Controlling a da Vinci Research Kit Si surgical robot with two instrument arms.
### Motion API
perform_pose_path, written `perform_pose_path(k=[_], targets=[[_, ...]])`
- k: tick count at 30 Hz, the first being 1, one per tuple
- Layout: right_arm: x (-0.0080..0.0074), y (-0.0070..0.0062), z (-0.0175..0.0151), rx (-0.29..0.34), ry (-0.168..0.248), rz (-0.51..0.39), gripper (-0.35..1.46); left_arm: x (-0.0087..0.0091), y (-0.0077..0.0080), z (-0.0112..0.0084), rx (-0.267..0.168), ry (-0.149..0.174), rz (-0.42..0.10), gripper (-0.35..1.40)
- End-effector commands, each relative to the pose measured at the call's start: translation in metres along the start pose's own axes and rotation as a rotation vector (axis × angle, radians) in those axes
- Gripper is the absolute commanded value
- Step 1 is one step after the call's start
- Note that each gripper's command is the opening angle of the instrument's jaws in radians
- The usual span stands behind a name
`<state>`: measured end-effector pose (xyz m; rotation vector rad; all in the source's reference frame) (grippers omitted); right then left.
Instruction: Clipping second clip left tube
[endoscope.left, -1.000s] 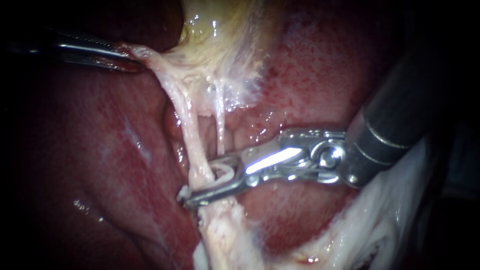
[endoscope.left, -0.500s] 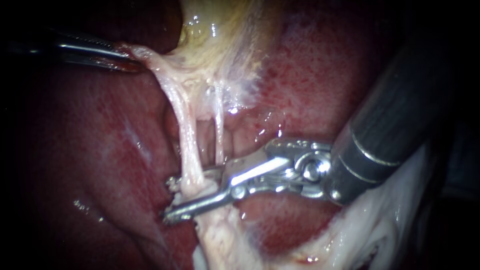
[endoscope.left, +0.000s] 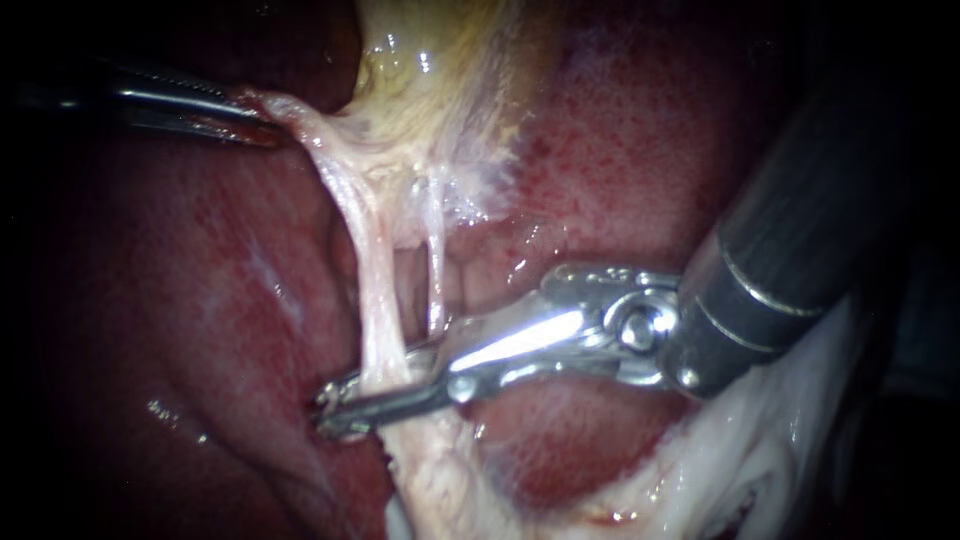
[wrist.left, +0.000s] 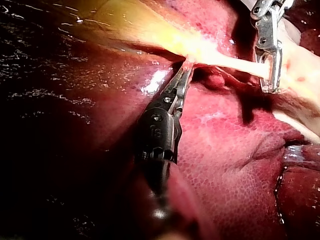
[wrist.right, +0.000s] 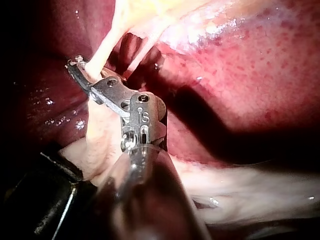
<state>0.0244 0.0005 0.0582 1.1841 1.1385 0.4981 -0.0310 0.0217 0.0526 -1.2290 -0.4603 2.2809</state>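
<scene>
The left tube (endoscope.left: 375, 300) is stretching taut from under the gallbladder (endoscope.left: 440, 70) down across the liver (endoscope.left: 220, 300). We are pinching it near its lower end with the claw of our right instrument (endoscope.left: 375, 395), one half in front of the tube and one behind. The thinner right tube (endoscope.left: 437, 285) is hanging just beside it, outside the claw.

The right wrist view is showing what the endoscope hides: the left tube (wrist.right: 102, 50) is entering the claw (wrist.right: 82, 70) close to its tip. The left wrist view is showing the same claw (wrist.left: 270, 85) edge-on across the pale strand.

Our left instrument (endoscope.left: 255, 125) is pinching pale tissue (endoscope.left: 290, 110) at the gallbladder's edge, its claw (wrist.left: 182, 82) pressed onto that fold. The right instrument's dark shaft (endoscope.left: 800, 230) is covering the liver behind it, and its claw is hiding the gripped stretch of tube.
</scene>
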Motion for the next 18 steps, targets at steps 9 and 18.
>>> perform_pose_path(k=[9, 18], targets=[[-0.0002, -0.0002, -0.0003, 0.002, -0.001, 0.012, -0.35, 0.0000, 0.0000, 0.0000, 0.000, 0.000, 0.000, -0.35], [-0.0002, 0.0002, -0.0002, 0.001, -0.001, 0.012, -0.35, 0.0001, -0.0001, 0.0001, 0.000, 0.000, -0.001, -0.35]])
